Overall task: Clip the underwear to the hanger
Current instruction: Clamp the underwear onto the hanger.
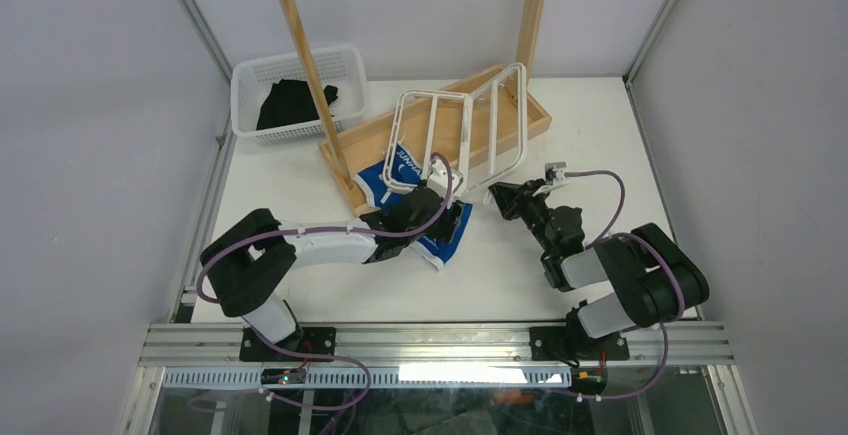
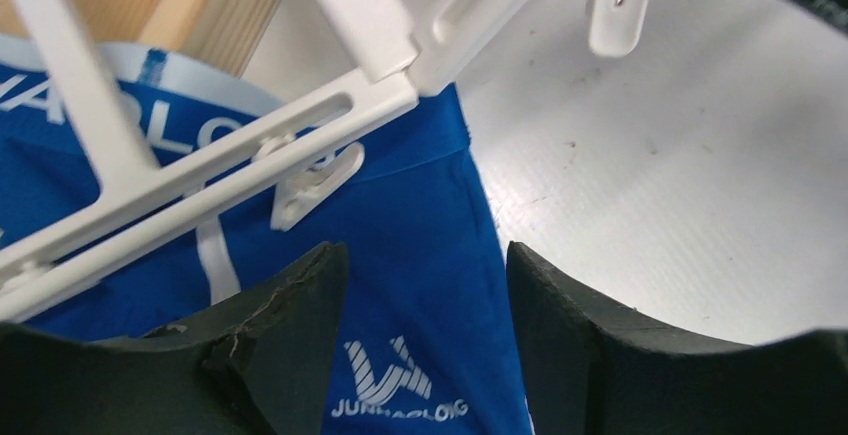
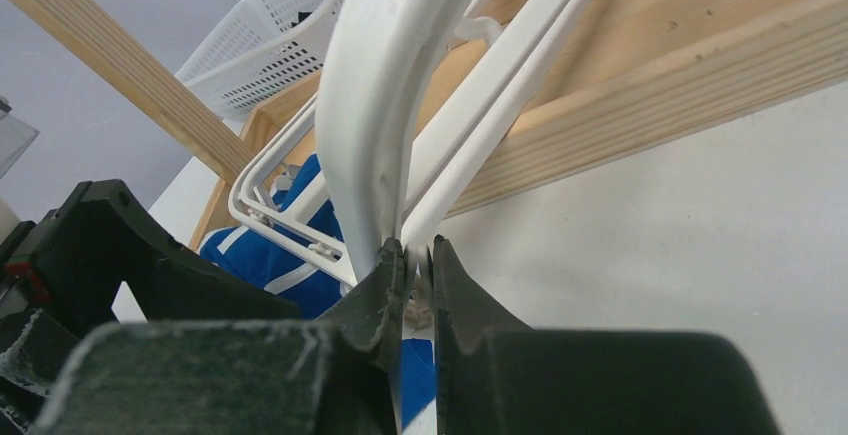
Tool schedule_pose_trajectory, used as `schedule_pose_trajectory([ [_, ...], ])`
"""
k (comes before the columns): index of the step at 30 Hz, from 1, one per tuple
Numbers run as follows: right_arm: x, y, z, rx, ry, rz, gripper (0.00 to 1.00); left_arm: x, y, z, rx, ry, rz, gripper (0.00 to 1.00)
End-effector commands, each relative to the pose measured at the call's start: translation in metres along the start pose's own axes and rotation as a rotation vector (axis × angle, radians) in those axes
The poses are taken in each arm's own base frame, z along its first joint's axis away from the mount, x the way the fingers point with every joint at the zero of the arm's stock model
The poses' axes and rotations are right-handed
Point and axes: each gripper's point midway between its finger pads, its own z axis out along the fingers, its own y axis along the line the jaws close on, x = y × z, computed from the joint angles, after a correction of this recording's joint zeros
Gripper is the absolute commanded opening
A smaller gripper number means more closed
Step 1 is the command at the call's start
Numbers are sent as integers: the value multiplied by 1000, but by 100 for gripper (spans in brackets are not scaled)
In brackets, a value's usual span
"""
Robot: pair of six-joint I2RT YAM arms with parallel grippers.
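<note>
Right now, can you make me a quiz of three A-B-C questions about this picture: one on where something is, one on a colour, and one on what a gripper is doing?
1. Where is the black garment?
A) in the white basket
B) on a chair
C) in a drawer

2. What colour is the underwear?
A) red
B) blue
C) green

3. What is the right gripper doing?
A) open in the air
B) shut on the hanger
C) squeezing a ball

Answers:
1 A, the dark cloth lies inside the basket at the back left.
2 B, the fabric is bright blue with white lettering.
3 B, the right wrist view shows its fingers pinching the hanger's white frame.
</note>
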Motion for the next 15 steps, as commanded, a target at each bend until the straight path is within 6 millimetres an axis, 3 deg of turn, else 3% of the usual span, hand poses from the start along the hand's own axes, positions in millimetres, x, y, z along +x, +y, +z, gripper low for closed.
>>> schedule_pose_trajectory([
  [1, -8, -2, -1, 19, -33, -12, 0, -38, -28, 13, 96, -95, -39, 60],
  [11, -10, 4, 6, -11, -47, 18, 0, -10, -43, 46, 8, -35, -24, 66],
  [15, -11, 5, 7, -15, -49, 21, 0, 10, -36, 61, -88, 6, 25, 68],
])
